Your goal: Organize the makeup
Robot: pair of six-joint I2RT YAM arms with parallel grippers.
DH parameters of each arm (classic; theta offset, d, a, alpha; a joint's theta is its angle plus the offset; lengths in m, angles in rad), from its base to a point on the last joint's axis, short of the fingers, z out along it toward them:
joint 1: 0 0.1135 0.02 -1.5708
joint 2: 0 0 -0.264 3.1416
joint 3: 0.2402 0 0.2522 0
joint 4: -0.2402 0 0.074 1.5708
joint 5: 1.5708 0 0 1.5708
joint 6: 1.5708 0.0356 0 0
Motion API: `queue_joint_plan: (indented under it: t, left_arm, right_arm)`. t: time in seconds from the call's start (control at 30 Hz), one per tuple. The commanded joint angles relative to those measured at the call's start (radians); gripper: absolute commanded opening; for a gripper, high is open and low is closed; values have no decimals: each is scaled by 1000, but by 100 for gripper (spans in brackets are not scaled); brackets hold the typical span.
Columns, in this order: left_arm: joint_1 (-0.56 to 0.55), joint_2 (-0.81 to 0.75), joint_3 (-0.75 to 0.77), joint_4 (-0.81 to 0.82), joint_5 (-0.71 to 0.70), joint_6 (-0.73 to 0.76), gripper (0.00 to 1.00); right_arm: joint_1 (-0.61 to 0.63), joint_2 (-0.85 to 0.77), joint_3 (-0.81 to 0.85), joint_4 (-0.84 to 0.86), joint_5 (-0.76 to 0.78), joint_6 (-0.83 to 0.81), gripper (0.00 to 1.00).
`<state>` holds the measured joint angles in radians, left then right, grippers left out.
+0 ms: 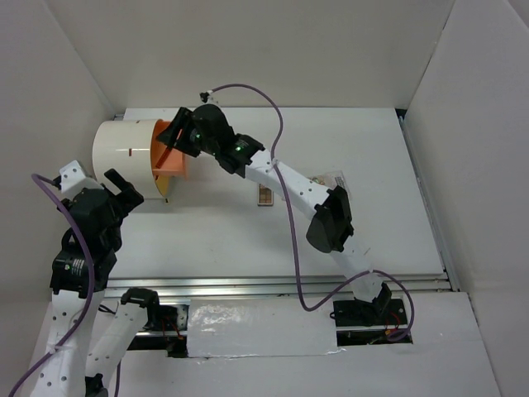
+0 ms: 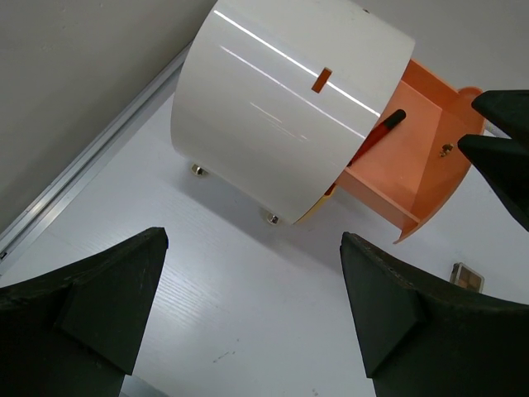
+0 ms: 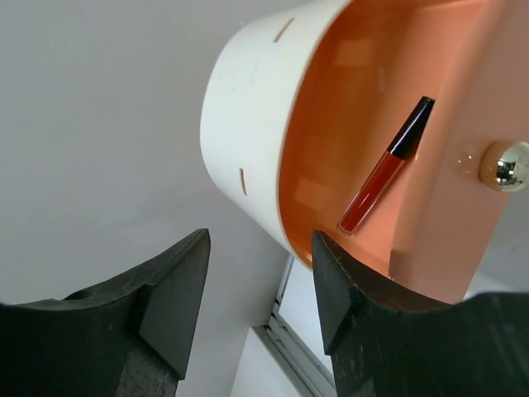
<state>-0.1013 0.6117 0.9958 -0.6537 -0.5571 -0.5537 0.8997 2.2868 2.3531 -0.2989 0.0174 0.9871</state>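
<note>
The right end effector (image 3: pixel 258 248) has its two fingers apart with nothing between them. It hangs at the open mouth of the orange drawer (image 3: pixel 331 124), which is pulled out from the white cylinder (image 3: pixel 248 107). Just beyond its fingertips, a dark-red lip tube (image 3: pixel 382 169) with a black cap lies slanted on the drawer's inner floor, cap end farthest from the fingers. The tube is apart from both fingers. A gold knob (image 3: pixel 506 165) sits on the drawer front, to the right of the tube in this wrist view.

The left end effector (image 2: pixel 252 248) is also spread wide and empty. It hovers above the white table (image 2: pixel 248 314), on the near side of the cylinder and apart from it. Ahead of it, the cylinder rests on small gold feet (image 2: pixel 271 217).

Seen from the left wrist, the lip tube leans inside the drawer with its black cap up. The right end effector shows as dark shapes at the drawer's far side.

Off to the right of the left end effector, an eyeshadow palette (image 1: pixel 265 196) lies flat on the table beside the right arm's forearm, well apart from both end effectors. A clear-packaged card (image 1: pixel 337 176) lies farther along, partly hidden by that arm.
</note>
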Motion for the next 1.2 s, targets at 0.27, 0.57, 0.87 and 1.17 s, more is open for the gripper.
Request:
queue_joint_plan:
  t: [0.27,0.57,0.87,1.17]
  left_arm:
    - [0,10,23,29,3,3,99]
    - [3,8,26,28,20,6,99]
    - [2,17,26,29,40,12,99]
    - [-3,17,26,28,37,14,99]
  right_arm:
    - [-82,-512,-456,-87,153,-355,65]
    - [-409,-930,-1268,-243,271,-361,66]
    - [-450,-931,-1463,-163,185,-358,63]
    - [-449,-794,-1491,-69,147,-346,58]
